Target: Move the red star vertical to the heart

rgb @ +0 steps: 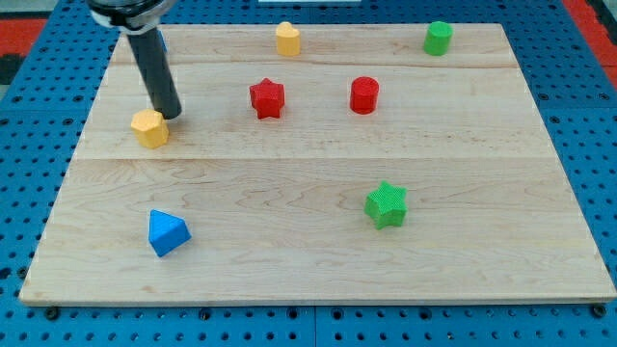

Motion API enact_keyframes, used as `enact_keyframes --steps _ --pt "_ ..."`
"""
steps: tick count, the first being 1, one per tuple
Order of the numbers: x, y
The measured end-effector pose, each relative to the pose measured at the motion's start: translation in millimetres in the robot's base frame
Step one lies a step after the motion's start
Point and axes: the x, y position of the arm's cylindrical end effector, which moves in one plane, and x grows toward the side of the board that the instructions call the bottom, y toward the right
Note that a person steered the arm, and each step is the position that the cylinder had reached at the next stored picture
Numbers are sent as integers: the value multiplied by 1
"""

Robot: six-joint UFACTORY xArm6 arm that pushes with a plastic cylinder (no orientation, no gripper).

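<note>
A pale wooden board (pixel 318 251) is seen on blue pegboard. The small red star-shaped block (pixel 267 98) is found in the board's upper half, well to the view's right of my tip (pixel 174 115). The yellow heart-shaped block (pixel 287 39) is placed above the star. No jaws are fitted; nothing is held, though a yellow hexagonal block (pixel 149 127) is just beside the tip.

my tip (pixel 172 115) touches a yellow block (pixel 149 127); red star (pixel 267 98) lies well to its right
</note>
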Motion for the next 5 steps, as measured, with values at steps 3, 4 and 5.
enact_keyframes --steps 3,4,5 --pt "-25 59" --pt "-26 59" --pt "-27 59"
